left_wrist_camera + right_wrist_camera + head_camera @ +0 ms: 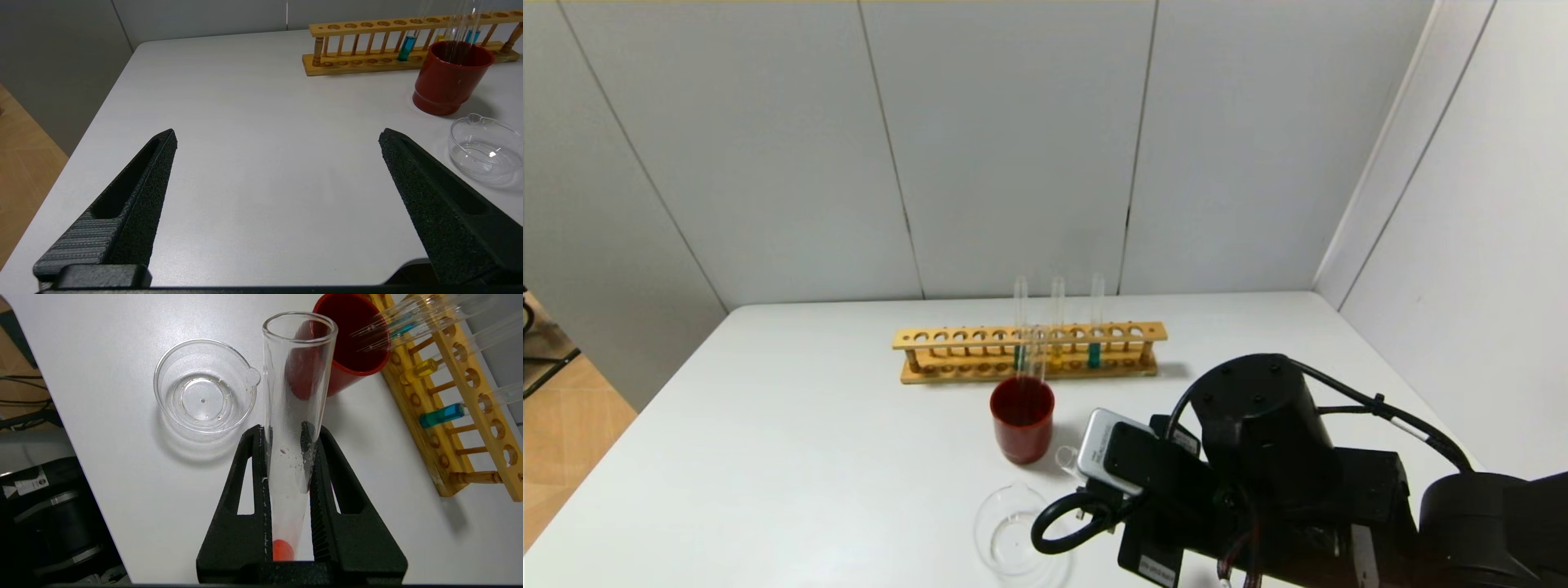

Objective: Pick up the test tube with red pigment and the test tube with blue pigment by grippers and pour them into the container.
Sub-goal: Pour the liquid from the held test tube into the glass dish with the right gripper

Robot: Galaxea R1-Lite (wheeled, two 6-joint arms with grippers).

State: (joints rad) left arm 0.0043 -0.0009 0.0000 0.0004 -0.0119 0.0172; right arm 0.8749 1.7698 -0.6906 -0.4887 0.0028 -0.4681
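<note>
My right gripper is shut on the test tube with red pigment. The orange-red pigment sits at the tube's bottom end, deep between the fingers. The tube's open mouth hangs above the table between the container and the red cup. The container is a low clear beaker near the table's front and looks empty. The test tube with blue pigment stands in the wooden rack at the back. My left gripper is open over bare table, well left of the container.
The dark-red cup holds clear glass tubes and stands between the rack and the container. A green-bottomed tube and a yellow-bottomed tube also stand in the rack. Walls close the table at the back and right.
</note>
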